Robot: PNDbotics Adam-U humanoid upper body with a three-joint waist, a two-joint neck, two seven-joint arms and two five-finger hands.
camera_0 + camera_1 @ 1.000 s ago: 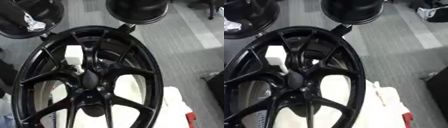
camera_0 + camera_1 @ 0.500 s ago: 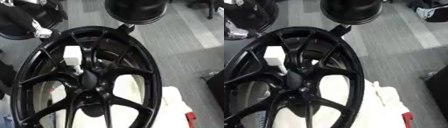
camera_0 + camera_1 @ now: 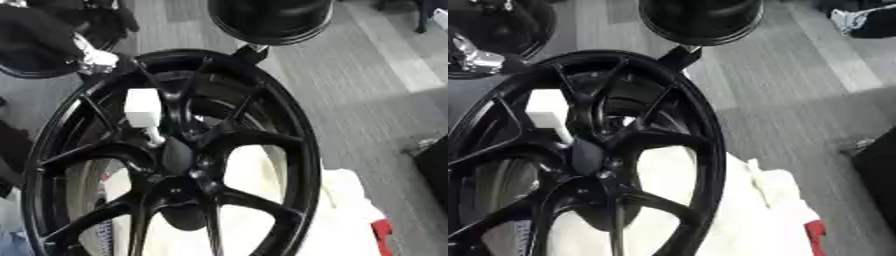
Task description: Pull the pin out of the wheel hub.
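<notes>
A large black spoked wheel [image 3: 289, 150] lies before me on a white cloth. A white pin [image 3: 143, 106] with a blocky head stands tilted in it, and its thin shaft runs down into the dark hub [image 3: 175, 156]. My left hand [image 3: 94, 60], black with a silver joint, comes in from the upper left. It sits at the wheel's upper-left rim, a short way up and left of the pin's head and apart from it. The hand blends into the dark rim. My right hand shows at the far upper right.
A black round dome [image 3: 271, 20] stands just beyond the wheel's top edge. The white cloth [image 3: 350, 210] spreads out at lower right beside a red scrap [image 3: 382, 235]. A dark object [image 3: 435, 160] sits at the right edge. Grey floor lies to the right.
My left arm has moved a little to the right, toward the pin. The pin still stands in the hub. The camera has shifted slightly.
</notes>
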